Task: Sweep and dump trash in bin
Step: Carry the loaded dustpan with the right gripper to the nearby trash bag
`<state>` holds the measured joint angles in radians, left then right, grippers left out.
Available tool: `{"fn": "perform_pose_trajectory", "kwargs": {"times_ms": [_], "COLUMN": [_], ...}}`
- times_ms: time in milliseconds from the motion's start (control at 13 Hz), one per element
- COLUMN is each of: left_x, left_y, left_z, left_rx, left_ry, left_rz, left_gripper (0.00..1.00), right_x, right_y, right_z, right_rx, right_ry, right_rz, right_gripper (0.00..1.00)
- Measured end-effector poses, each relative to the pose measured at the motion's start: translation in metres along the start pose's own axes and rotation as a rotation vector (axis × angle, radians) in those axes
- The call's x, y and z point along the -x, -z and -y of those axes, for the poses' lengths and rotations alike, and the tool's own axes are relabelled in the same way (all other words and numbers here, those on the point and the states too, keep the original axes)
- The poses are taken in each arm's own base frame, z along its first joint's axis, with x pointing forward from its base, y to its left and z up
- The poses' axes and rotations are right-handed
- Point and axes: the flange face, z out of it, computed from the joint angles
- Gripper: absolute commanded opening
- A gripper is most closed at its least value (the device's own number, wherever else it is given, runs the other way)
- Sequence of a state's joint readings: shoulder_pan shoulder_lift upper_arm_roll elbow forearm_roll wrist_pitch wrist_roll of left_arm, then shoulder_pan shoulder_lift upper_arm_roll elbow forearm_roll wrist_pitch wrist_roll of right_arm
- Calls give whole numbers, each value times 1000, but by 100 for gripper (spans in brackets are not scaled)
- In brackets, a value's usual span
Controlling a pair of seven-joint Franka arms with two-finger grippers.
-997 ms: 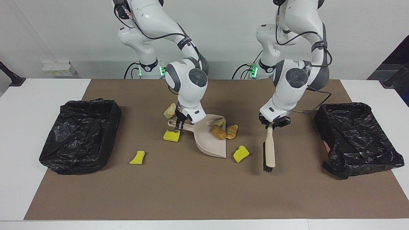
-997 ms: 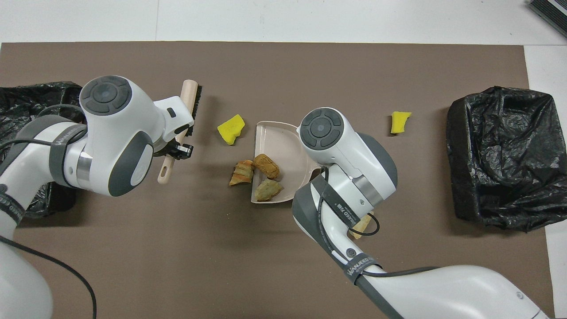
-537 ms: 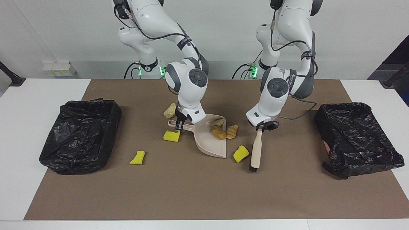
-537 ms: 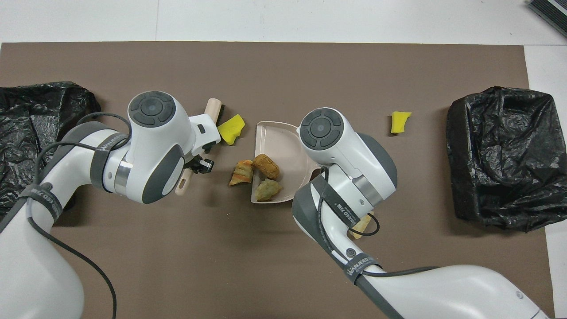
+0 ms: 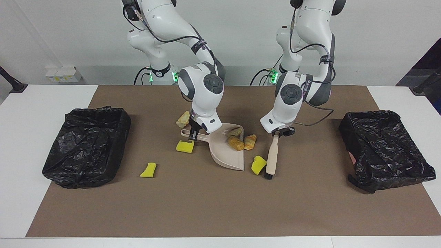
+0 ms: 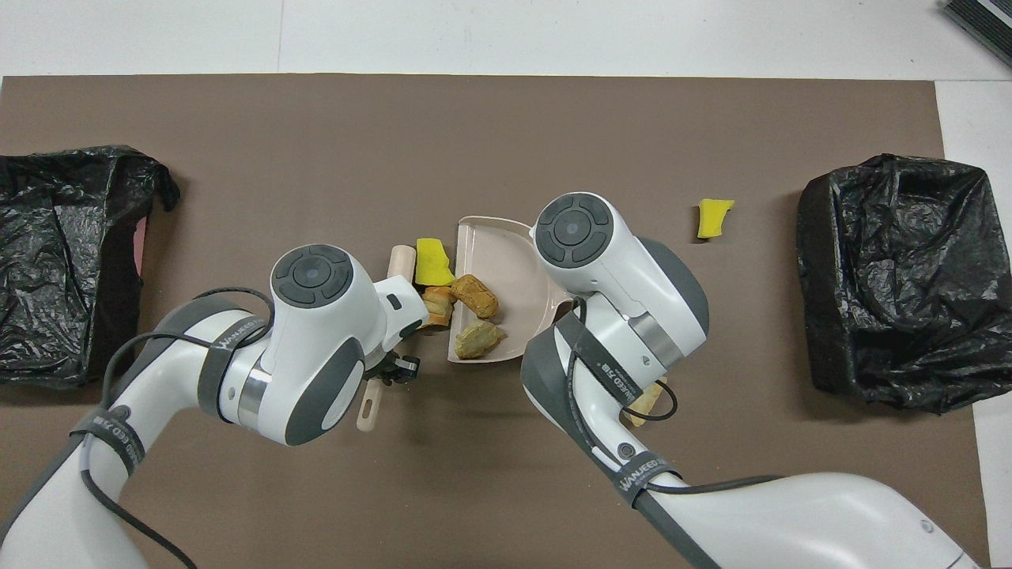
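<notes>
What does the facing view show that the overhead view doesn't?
Only facing: the right gripper shut on the dustpan handle, a yellow chunk beside that handle, and the arm bases. Only overhead: nothing clearly new. Both: the left gripper shut on the brush, another yellow chunk against it, two bread lumps in the pan, and both black bins.

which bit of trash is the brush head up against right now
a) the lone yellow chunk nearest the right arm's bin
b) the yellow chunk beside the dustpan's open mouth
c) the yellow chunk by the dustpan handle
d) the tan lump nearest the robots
b: in the facing view the brush, held by the left gripper, has its bristle end against the yellow chunk beside the dustpan mouth; the other bits lie well apart from it.
</notes>
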<state>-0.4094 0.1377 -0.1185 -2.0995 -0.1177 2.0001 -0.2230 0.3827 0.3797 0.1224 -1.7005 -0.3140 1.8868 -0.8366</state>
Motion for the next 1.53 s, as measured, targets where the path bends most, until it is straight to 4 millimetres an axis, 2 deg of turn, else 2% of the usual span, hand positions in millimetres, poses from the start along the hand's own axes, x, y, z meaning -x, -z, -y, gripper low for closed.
{"fn": "perform_pose_trajectory", "kwargs": {"times_ms": [307, 460, 844, 997, 1074, 1227, 1381, 1457, 1534], "left_x": [8, 10, 1, 2, 4, 18, 46, 59, 70], "left_y": [0, 2, 31, 41, 52, 90, 121, 128, 126], "left_z": [-57, -68, -57, -52, -48, -32, -14, -13, -18], "left_rx": [149, 190, 222, 175, 139, 113, 100, 94, 85], "left_ry": [56, 72, 174, 157, 143, 148, 191, 234, 257], "left_rz": [-60, -67, -99, -103, -111, -108, -66, -51, -40], "left_gripper": [0, 0, 0, 0, 0, 0, 0, 0, 0], "right_x": [0, 0, 4, 10, 16, 32, 59, 76, 96], "right_y": [0, 0, -1, -1, 0, 6, 17, 24, 30], "right_z": [0, 0, -3, -7, -11, -22, -36, -44, -50], "right_rx": [0, 0, -1, -3, -6, -13, -21, -25, -32], "right_ry": [0, 0, -7, -21, -28, -14, -2, 14, 25], "right_rz": [0, 0, -1, -4, -11, -41, -62, -69, -83], "right_gripper": [0, 0, 0, 0, 0, 0, 0, 0, 0]}}
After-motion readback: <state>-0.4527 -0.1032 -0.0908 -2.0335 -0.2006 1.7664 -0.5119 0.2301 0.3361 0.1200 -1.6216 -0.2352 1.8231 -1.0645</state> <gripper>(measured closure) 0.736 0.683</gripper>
